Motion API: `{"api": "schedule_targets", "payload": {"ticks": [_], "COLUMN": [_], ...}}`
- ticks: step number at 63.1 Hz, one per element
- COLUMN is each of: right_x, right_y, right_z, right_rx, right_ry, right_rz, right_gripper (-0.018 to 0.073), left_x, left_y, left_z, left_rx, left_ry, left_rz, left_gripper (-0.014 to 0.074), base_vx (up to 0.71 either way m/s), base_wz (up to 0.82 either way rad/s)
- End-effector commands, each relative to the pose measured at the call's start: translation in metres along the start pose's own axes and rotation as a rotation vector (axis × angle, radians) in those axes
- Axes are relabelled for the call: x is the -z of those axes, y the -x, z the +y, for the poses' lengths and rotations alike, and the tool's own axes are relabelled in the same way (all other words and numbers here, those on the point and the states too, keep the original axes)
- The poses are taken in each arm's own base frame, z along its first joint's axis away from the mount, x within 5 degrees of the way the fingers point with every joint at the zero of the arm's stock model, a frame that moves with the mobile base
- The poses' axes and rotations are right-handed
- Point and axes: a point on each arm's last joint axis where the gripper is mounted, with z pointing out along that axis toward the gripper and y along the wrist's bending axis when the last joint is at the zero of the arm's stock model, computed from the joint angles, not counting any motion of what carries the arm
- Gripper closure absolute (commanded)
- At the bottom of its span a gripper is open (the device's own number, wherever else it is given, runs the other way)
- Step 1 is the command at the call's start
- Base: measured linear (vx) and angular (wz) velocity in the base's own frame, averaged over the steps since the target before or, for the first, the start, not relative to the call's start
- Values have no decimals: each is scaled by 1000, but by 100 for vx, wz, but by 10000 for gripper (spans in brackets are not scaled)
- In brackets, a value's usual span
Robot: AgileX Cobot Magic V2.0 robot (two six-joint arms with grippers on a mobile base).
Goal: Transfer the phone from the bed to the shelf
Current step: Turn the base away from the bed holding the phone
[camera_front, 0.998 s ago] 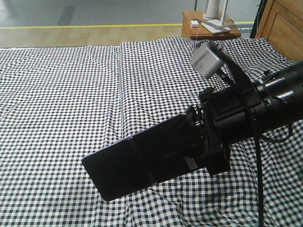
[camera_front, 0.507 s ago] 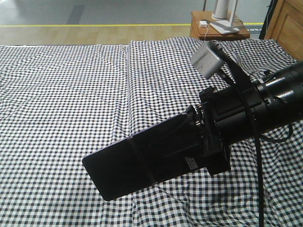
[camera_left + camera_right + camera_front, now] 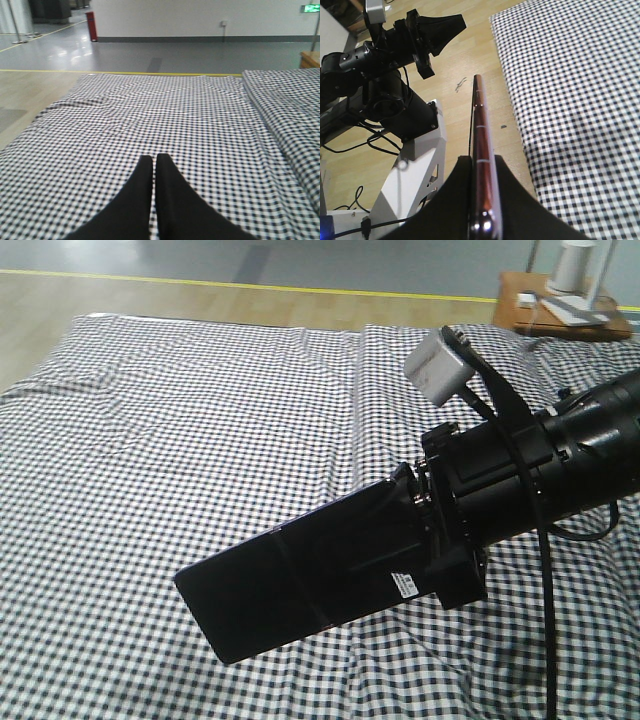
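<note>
The phone, a glossy black slab with a white sticker, hangs tilted, its left end lower, above the bed with its checked sheet. My right gripper is shut on the phone's right end. In the right wrist view the phone's pinkish edge runs straight out between the two black fingers of the right gripper, beside the bed. My left gripper is shut with nothing in it, held over the bed. The shelf is out of view.
A reddish-brown nightstand with a white object on it stands at the back right. Wooden floor with a yellow line lies beyond the bed. The left arm and white base frame stand over the floor beside the bed.
The front view has swung left: bed and nightstand slid right and the bed's left edge came into view. The right arm and phone keep the same place in the view.
</note>
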Motion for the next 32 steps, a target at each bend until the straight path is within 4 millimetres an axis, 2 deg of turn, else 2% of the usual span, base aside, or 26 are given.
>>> {"api": "schedule_targets", "payload": {"ticks": [1, 32], "right_x": [10, 10], "right_y": [10, 10], "right_z": [19, 19], "right_rx": [31, 31], "right_ry": [75, 75], "right_rz": [-57, -57], "right_gripper": [561, 561], "left_x": [0, 0], "left_y": [4, 4], "left_z": [0, 0], "left_rx": [9, 9], "left_ry": [3, 3], "left_rz": [-71, -71], "left_gripper": [595, 595], "base_vx": [-6, -6], "base_wz": [39, 38]}}
